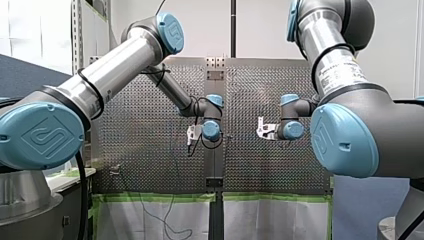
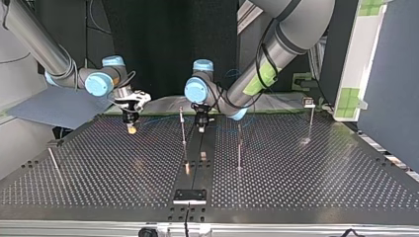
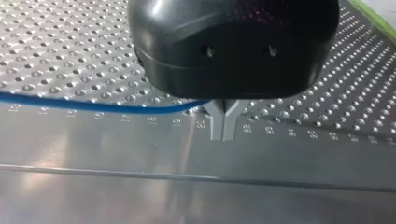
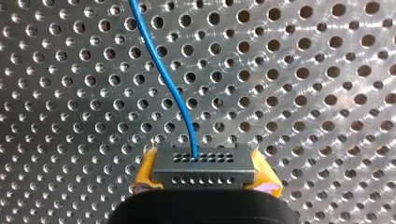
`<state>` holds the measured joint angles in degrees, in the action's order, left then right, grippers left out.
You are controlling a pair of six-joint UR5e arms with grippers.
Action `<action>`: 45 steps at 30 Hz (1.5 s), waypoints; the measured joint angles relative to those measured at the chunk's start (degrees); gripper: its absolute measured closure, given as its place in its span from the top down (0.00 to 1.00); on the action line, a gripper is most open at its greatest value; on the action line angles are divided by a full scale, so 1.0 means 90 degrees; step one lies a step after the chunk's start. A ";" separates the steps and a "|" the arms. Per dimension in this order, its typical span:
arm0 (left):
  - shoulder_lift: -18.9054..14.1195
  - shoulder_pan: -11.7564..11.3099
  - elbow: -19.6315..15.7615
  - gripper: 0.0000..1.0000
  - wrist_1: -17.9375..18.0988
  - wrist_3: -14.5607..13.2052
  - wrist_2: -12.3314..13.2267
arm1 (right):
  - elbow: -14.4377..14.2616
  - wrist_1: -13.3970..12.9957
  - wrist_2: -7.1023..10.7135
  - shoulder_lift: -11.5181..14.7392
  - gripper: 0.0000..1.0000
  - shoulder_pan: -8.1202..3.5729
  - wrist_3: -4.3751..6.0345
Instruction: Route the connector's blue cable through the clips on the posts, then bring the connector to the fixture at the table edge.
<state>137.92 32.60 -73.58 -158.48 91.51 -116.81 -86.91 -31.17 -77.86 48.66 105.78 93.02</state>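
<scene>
Between the yellow pads (image 4: 145,172) of my right gripper (image 4: 198,164) sits the connector (image 4: 204,167), clamped firm. The blue cable (image 4: 163,79) leaves its face & runs ahead, prob. so it trails free. My left gripper (image 3: 224,126) has its fingers pressed together where the cable meets them, seemingly pinching it to steer toward the posts (image 2: 183,129)

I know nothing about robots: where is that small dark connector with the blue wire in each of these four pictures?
Front view: too small to make out; it would be at my right gripper.
Top view: at the view's left, at that gripper's tip, barely visible.
Left wrist view: not in it; only the blue cable shows.
Right wrist view: the connector sits between the yellow pads.
Shared landmark: the perforated table.
</scene>
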 joint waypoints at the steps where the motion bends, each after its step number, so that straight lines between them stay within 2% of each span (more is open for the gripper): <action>1: 0.0000 -0.0001 0.0001 0.00 0.0000 -0.0001 -0.0001 | 0.0018 0.0011 0.0007 -0.0010 0.00 0.0000 0.0000; 6: 0.0000 0.0001 -0.0004 0.00 0.0010 -0.0002 0.0000 | 0.0062 0.0034 0.0041 -0.0034 0.00 0.0004 -0.0008; 7: 0.0000 0.0001 -0.0004 0.07 0.0013 -0.0002 0.0004 | 0.0067 0.0031 0.0044 -0.0036 0.00 0.0003 -0.0009; 8: 0.0000 0.0001 -0.0004 0.20 0.0015 -0.0002 0.0005 | 0.0074 0.0025 0.0048 -0.0036 0.00 0.0002 -0.0008; 9: 0.0000 0.0002 -0.0004 0.20 0.0016 -0.0003 0.0004 | 0.0086 0.0015 0.0051 -0.0037 0.00 -0.0002 -0.0005; 11: -0.0001 0.0003 -0.0005 0.59 0.0018 -0.0007 0.0002 | 0.0098 -0.0002 0.0058 -0.0038 0.00 -0.0005 0.0001; 13: 0.0000 0.0004 -0.0006 0.62 0.0024 -0.0023 0.0009 | 0.0104 -0.0015 0.0079 -0.0039 0.00 -0.0002 0.0004; 17: -0.0004 0.0024 -0.0005 0.56 0.0033 -0.0139 0.0023 | 0.0109 -0.0011 0.0103 -0.0040 0.00 0.0008 -0.0001; 21: -0.0007 0.0059 -0.0005 0.56 -0.0042 -0.0247 -0.0026 | 0.0109 0.0015 0.0117 -0.0041 0.00 0.0023 -0.0007; 22: -0.0007 0.0076 -0.0005 0.60 -0.0063 -0.0275 -0.0021 | 0.0109 0.0022 0.0120 -0.0041 0.00 0.0025 -0.0008; 23: -0.0007 0.0088 -0.0005 0.69 -0.0078 -0.0304 -0.0002 | 0.0110 0.0031 0.0122 -0.0042 0.00 0.0028 -0.0009; 24: -0.0008 0.0100 -0.0004 0.69 -0.0094 -0.0337 0.0030 | 0.0111 0.0039 0.0122 -0.0043 0.00 0.0032 -0.0010; 25: -0.0008 0.0109 -0.0004 0.78 -0.0114 -0.0365 0.0067 | 0.0113 0.0047 0.0123 -0.0044 0.00 0.0035 -0.0012; 26: -0.0008 0.0117 -0.0003 0.99 -0.0153 -0.0396 0.0107 | 0.0114 0.0059 0.0123 -0.0044 0.00 0.0040 -0.0014; 37: -0.0041 0.0200 -0.0006 0.99 -0.0640 -0.0519 0.0204 | 0.0110 0.0156 0.0116 -0.0043 0.00 0.0087 -0.0030; 41: -0.0120 0.0289 -0.0059 0.99 -0.0852 -0.0523 0.0062 | 0.0110 0.0198 0.0115 -0.0042 0.00 0.0095 -0.0036; 45: -0.0270 0.0358 -0.0200 0.99 -0.0821 -0.0514 -0.0068 | 0.0109 0.0235 0.0115 -0.0043 0.00 0.0100 -0.0039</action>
<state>135.49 35.83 -75.38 -165.86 86.88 -117.42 -85.92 -29.05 -76.82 48.27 106.67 92.66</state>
